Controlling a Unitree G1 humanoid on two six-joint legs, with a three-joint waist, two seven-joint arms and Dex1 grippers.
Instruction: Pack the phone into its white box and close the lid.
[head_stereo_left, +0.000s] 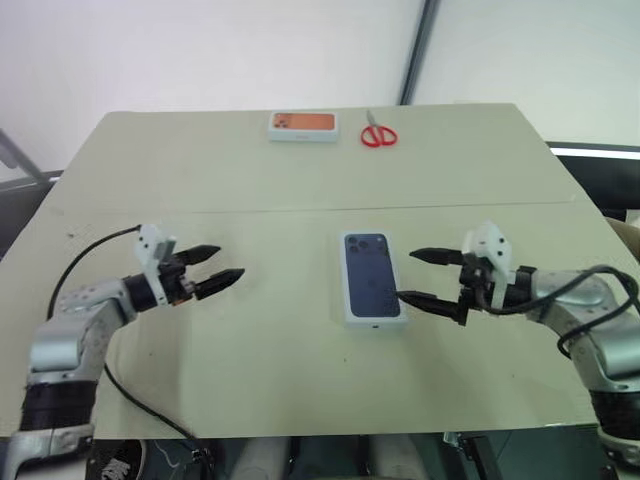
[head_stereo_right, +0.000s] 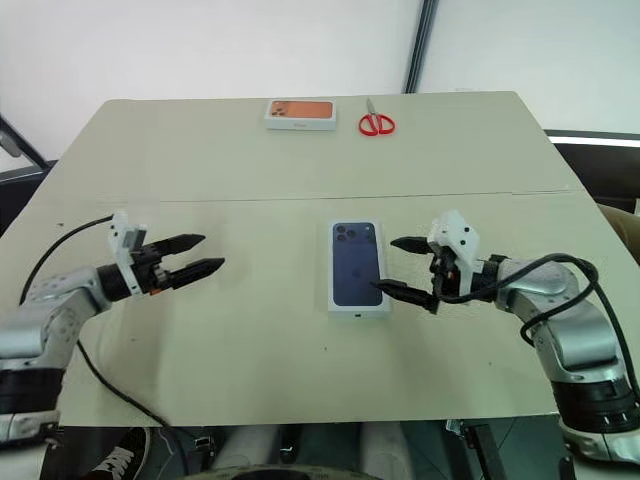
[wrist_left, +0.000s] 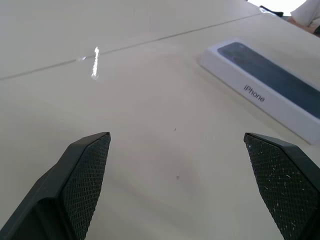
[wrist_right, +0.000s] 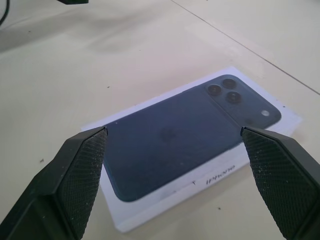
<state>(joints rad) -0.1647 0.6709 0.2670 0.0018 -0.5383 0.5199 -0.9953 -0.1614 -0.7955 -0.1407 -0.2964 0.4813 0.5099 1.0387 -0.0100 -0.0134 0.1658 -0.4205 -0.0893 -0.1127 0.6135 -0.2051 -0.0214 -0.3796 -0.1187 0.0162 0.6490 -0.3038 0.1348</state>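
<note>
The lid (head_stereo_left: 373, 280) sits closed on the white box, lying flat mid-table (head_stereo_left: 250, 340) with its dark phone picture facing up. Right gripper (head_stereo_left: 427, 276) stands just beside the lid's right edge, jaws spread wide, holding nothing. Left gripper (head_stereo_left: 216, 268) is well apart to the left, jaws likewise apart and empty. An orange-pictured box (head_stereo_left: 303, 125) and scissors (head_stereo_left: 378, 133) lie at the far edge.

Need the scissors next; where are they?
In the left eye view, the scissors lie at the table's far edge, just right of the orange-pictured box.
</note>
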